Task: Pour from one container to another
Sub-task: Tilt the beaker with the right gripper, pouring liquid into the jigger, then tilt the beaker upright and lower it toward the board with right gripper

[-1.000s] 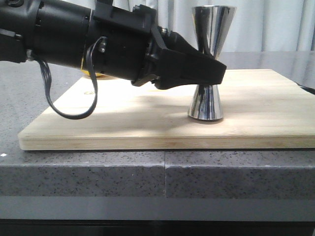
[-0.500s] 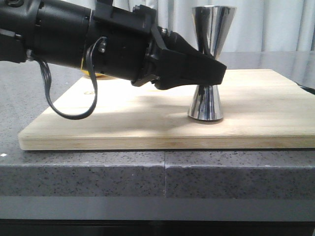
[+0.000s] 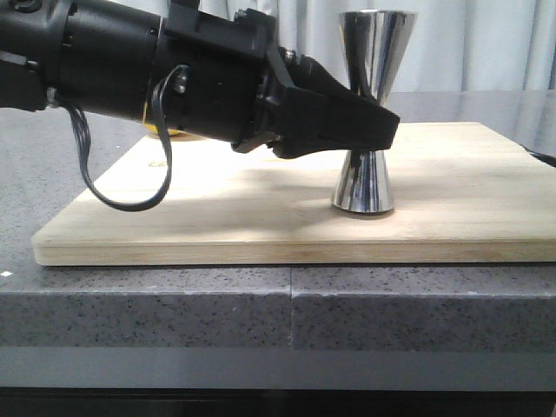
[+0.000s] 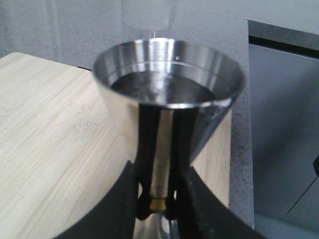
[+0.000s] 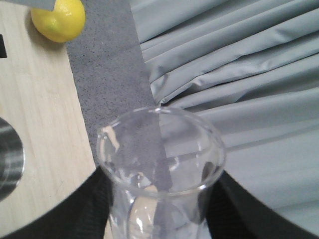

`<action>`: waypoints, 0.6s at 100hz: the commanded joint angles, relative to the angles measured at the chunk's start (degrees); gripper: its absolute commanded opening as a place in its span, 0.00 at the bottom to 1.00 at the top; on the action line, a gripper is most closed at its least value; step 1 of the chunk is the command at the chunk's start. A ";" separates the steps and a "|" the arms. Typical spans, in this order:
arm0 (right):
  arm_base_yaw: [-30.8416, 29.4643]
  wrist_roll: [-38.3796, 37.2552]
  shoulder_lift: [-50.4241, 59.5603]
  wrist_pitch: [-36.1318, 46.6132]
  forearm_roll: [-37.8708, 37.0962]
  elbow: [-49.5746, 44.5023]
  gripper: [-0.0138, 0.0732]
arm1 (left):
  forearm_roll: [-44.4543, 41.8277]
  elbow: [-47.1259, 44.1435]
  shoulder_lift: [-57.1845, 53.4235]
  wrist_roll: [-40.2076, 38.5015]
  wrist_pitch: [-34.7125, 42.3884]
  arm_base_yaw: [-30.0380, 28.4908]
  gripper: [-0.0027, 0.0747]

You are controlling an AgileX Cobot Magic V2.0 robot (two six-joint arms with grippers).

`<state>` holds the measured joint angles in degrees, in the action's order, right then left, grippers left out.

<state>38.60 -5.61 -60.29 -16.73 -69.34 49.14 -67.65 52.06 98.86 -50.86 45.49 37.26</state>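
Note:
The steel jigger (image 3: 375, 45) stands upright on the wooden board (image 3: 217, 208). My left gripper (image 3: 380, 130) is shut on its narrow waist. In the left wrist view both fingers (image 4: 130, 199) press the jigger (image 4: 169, 84) at the gold band (image 4: 158, 204), and its upper cup looks empty. The clear glass beaker (image 5: 159, 154) is held in my right gripper (image 5: 160, 211), whose black fingers (image 5: 82, 209) clamp both of its sides. The right arm and the beaker are out of the front view. The jigger's rim (image 5: 7, 159) shows beside the beaker.
A yellow lemon (image 5: 59, 19) lies at the board's edge (image 5: 35, 99), mostly hidden behind my left arm in the front view. The board rests on a grey speckled counter (image 3: 287, 304). A grey curtain (image 5: 239, 74) hangs behind.

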 commanded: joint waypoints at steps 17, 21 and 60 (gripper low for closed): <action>-0.11 -0.23 1.48 -2.15 6.02 2.15 0.43 | 2.80 1.51 -3.07 -0.36 3.76 -0.01 0.01; -0.11 -0.23 1.48 -2.30 7.04 2.15 0.43 | 2.80 1.51 -3.07 -0.36 3.76 -0.01 0.01; -6.68 -12.96 1.48 2.83 8.59 2.15 0.43 | 2.80 1.51 -3.18 -0.36 4.68 -0.01 0.01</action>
<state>34.44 -14.83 -60.29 -17.92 -59.47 49.14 -67.65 52.06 98.86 -50.86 45.71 37.26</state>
